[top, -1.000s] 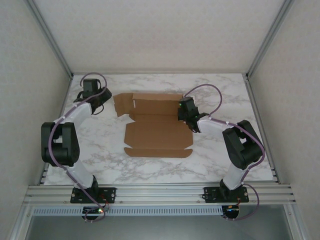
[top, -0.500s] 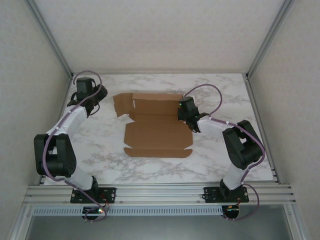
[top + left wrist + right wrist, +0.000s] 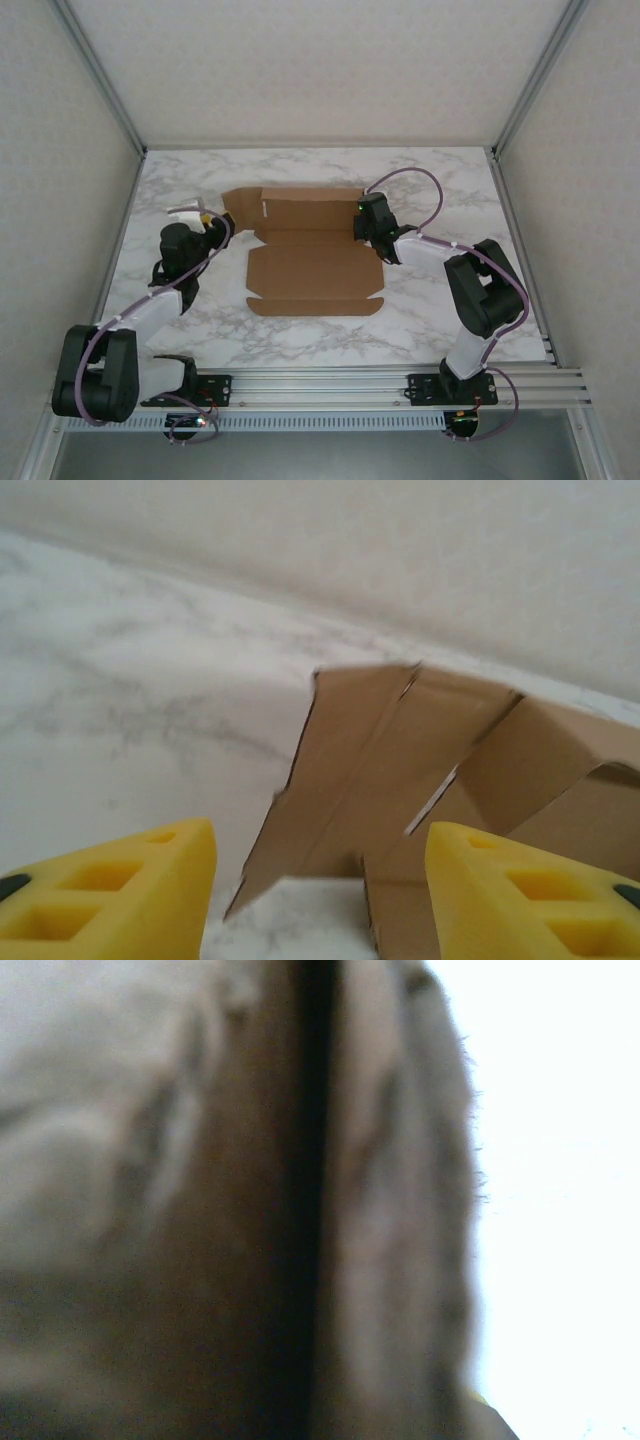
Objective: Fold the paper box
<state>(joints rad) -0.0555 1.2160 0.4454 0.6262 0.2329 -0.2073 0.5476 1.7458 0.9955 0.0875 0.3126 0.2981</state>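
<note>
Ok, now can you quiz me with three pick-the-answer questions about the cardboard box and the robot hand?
1. Where is the paper box?
A) on the marble table
B) stuck on the wall
C) on the floor

2. What colour are the fingers of the left gripper?
A) blue
B) yellow
C) green

3. How is the left gripper?
A) shut tight
B) open
C) squeezing the box

Answers:
1 A: the top view shows the box lying on the table.
2 B: the left wrist view shows yellow fingers.
3 B: a wide gap separates the fingers, with the box ahead of them.
</note>
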